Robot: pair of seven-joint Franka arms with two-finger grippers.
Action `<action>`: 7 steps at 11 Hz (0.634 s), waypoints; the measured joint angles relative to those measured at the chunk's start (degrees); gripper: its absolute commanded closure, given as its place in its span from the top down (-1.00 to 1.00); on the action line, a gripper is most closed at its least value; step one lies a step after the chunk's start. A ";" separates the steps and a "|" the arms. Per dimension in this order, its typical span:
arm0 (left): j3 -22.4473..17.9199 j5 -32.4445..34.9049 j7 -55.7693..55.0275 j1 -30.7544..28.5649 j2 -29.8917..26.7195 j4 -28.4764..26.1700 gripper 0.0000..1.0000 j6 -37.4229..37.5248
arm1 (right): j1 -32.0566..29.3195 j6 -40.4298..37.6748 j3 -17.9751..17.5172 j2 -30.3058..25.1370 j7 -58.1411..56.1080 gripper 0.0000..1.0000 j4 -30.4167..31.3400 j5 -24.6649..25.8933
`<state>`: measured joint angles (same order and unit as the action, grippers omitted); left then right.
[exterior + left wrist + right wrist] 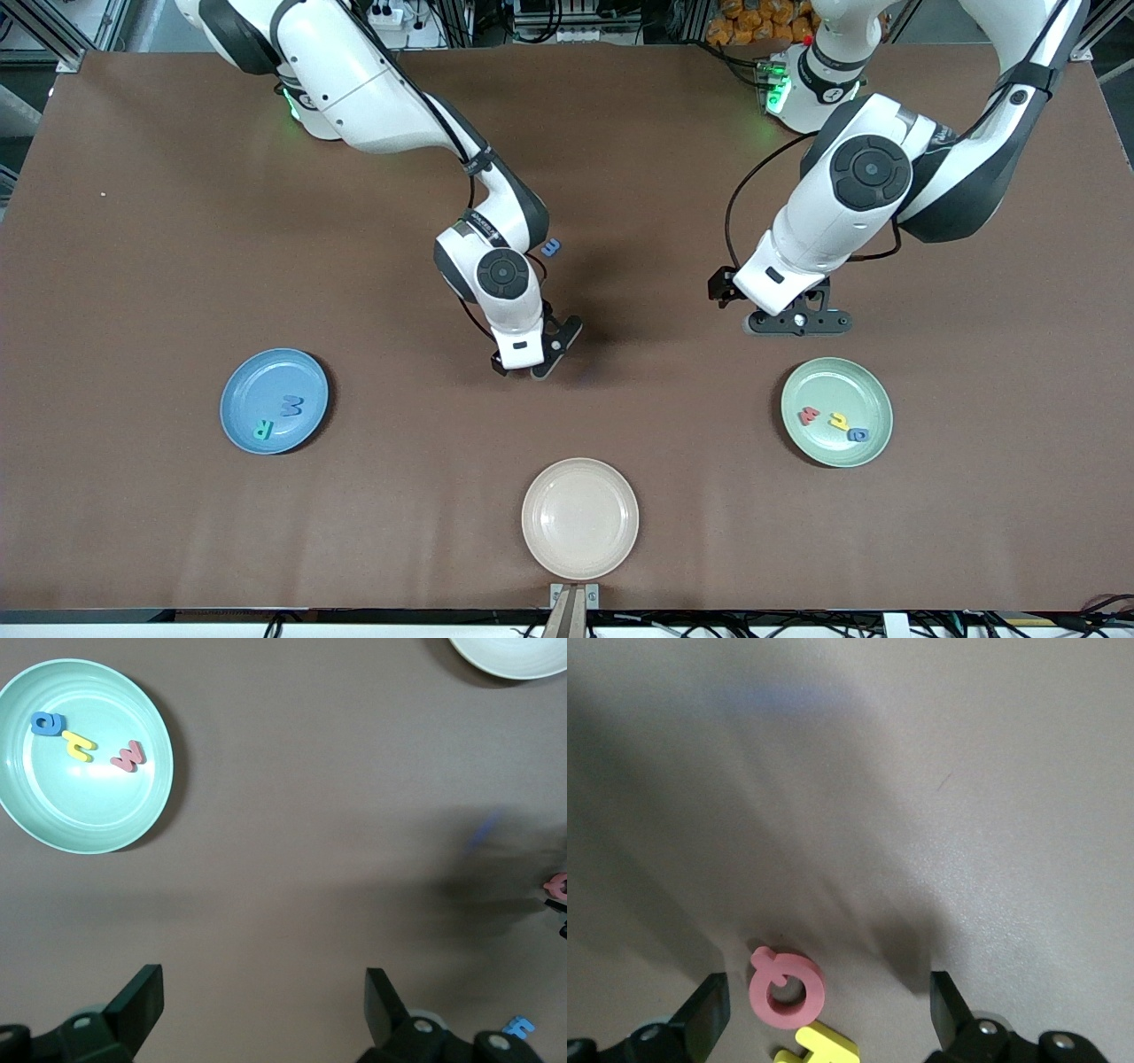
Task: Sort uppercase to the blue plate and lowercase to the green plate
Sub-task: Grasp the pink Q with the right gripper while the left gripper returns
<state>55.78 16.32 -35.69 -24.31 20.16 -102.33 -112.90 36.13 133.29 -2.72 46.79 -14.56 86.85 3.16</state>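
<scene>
The blue plate (237, 390) holds a teal R (263, 431) and a blue M (291, 406). On the green plate (864, 390) (89, 819) lie a red w (809, 414) (128, 755), a yellow letter (838, 421) (78, 744) and a blue letter (858, 434) (46, 723). My right gripper (536, 359) (826, 1014) is open, low over the table's middle, with a red Q (787, 988) and a yellow letter (819, 1047) lying between its fingers. The front view hides both under the hand. Another small blue letter (551, 248) (518, 1025) lies on the table beside the right wrist. My left gripper (797, 321) (264, 1001) hangs open over bare table by the green plate.
A cream plate (580, 478) (514, 660) sits by the table's front edge, nearer the front camera than the right gripper. The brown table mat (177, 221) stretches wide between the plates and the arms' bases.
</scene>
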 measured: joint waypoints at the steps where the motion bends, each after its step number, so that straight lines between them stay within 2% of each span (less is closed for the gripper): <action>1: 0.00 0.00 0.00 -0.02 0.00 0.00 1.00 0.00 | 0.00 0.00 0.00 0.00 0.00 0.70 0.01 0.00; 2: 0.00 0.00 0.00 -0.03 0.00 0.00 1.00 0.00 | 0.00 0.01 0.00 0.00 0.00 0.51 0.03 0.00; 3: 0.00 0.00 0.00 -0.04 0.00 0.00 1.00 0.00 | 0.00 0.01 0.00 0.00 0.00 0.22 0.05 0.09; 4: 0.00 0.00 0.00 -0.04 0.00 0.00 1.00 0.00 | 0.00 0.02 0.00 0.00 0.00 -0.50 0.07 0.30; 5: 0.00 0.00 0.00 -0.04 0.00 0.00 1.00 0.00 | 0.01 0.14 0.00 -0.07 -0.01 -0.99 0.06 0.36; 7: 0.00 0.00 0.00 -0.05 0.00 -0.01 1.00 0.00 | 0.03 0.29 -0.07 -0.29 -0.01 -1.00 0.06 0.41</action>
<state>55.78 16.32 -35.69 -24.35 20.16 -102.34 -112.90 36.16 133.57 -2.78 46.51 -14.57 86.91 3.57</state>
